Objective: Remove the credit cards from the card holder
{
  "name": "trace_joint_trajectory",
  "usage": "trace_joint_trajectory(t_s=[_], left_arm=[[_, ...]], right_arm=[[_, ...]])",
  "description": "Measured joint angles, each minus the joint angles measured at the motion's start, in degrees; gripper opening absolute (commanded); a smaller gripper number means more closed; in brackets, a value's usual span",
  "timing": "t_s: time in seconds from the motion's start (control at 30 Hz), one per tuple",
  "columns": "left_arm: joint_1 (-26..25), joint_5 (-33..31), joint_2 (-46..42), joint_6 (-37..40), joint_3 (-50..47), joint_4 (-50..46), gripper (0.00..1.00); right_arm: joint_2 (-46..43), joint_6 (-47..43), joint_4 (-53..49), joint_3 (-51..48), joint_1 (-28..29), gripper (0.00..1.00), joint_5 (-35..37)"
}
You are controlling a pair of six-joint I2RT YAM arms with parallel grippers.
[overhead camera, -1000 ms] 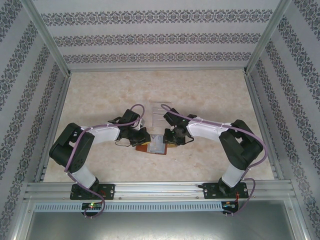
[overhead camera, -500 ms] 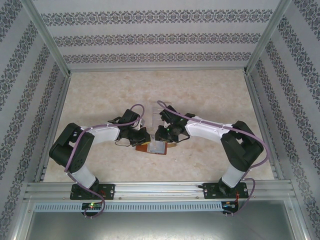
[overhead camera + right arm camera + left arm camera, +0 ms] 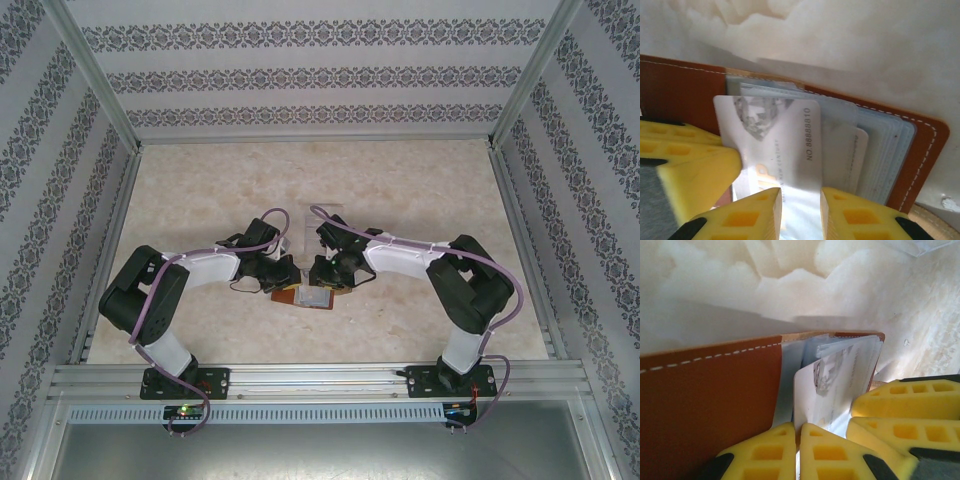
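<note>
The reddish-brown card holder [image 3: 288, 294] lies open on the table between both grippers, its leather [image 3: 710, 400] and grey-blue pockets [image 3: 885, 150] close up in the wrist views. My left gripper [image 3: 287, 277] is shut [image 3: 798, 432] on the holder's edge, and a card's corner reaches the pinch. A pale credit card [image 3: 785, 135] marked "NO.88888810" sticks partly out of a pocket [image 3: 807, 395]. My right gripper [image 3: 322, 278] hovers slightly open over that card [image 3: 801, 200], a finger on either side. Another pale card [image 3: 860, 155] stays tucked in a pocket.
A clear plastic box [image 3: 330, 214] sits just behind the grippers, its corner also at the top of the left wrist view [image 3: 935, 245]. The right gripper's yellow fingers [image 3: 900, 400] crowd the left gripper closely. Patterned walls and metal rails enclose the marbled table [image 3: 200, 190].
The right arm has swung left, bringing its gripper from the holder's right side to over its pockets. The left gripper and the holder have stayed put.
</note>
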Motion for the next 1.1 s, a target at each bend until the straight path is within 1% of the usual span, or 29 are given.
trace_joint_trajectory(t_s=[0.4, 0.87, 1.1], left_arm=[[0.00, -0.33, -0.04, 0.85, 0.26, -0.68, 0.04], [0.68, -1.40, -2.36, 7.61, 2.38, -7.41, 0.03], [1.31, -1.86, -2.71, 9.79, 3.19, -9.94, 0.03]], right_arm=[[0.57, -0.63, -0.83, 0.63, 0.00, 0.28, 0.61], [0.52, -0.87, -0.85, 0.61, -0.04, 0.28, 0.76], [0.46, -0.90, -0.85, 0.61, -0.04, 0.28, 0.79]])
